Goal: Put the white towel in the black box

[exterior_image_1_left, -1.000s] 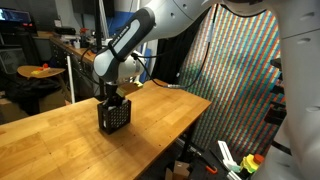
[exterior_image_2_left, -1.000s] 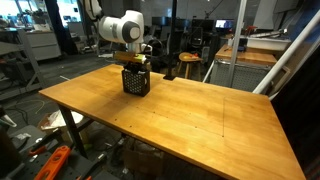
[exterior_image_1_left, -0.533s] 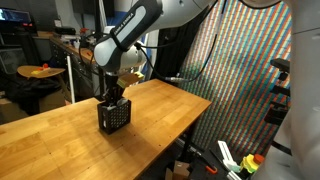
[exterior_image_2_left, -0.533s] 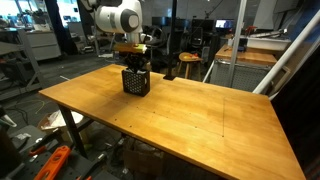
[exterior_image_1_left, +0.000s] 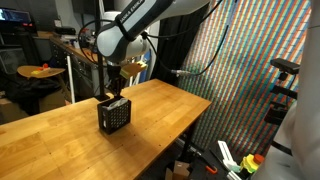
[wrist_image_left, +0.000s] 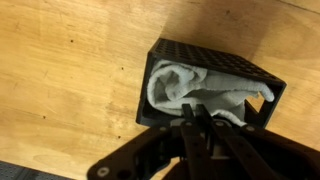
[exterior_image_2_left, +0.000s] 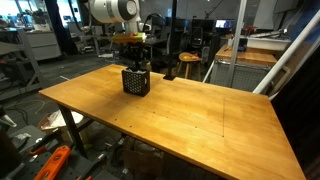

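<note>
White towel [wrist_image_left: 190,88] bunched inside upright perforated black box [wrist_image_left: 160,60], on wooden table

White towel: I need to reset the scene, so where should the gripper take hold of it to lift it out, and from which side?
Pinch the thick rolled fold of the white towel, which seems to sit highest in the wrist view. Come straight down through the open top of the black box: its mesh walls enclose the towel on every side.
</note>
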{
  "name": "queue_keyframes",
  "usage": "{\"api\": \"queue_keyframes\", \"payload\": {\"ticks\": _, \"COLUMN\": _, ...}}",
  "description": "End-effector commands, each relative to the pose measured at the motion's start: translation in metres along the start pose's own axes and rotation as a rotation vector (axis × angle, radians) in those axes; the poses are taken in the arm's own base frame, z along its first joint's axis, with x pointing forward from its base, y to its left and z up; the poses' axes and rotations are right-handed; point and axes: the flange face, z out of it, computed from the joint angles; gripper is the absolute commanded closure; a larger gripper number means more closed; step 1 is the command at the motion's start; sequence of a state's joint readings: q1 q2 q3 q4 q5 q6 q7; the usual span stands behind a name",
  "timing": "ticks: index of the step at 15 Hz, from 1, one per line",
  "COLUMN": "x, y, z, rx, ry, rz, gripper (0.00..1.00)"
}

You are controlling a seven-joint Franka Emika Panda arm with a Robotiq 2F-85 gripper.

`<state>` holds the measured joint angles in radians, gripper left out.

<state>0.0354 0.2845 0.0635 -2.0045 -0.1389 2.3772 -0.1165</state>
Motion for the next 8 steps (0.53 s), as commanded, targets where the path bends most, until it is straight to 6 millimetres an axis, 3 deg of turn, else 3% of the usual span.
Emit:
{"api": "queue_keyframes", "payload": {"ticks": 1, "x": -0.009, "y": 0.003, "z": -0.002, "rx": -0.029, "ry": -0.01, "rz": -0.001, "gripper": 0.88}}
{"api": "queue_keyframes", "payload": {"ticks": 8, "x": -0.018, "y": 0.013, "z": 0.019, "rx": -0.025, "ry": -0.037, "rz": -0.022, "gripper": 0.88}}
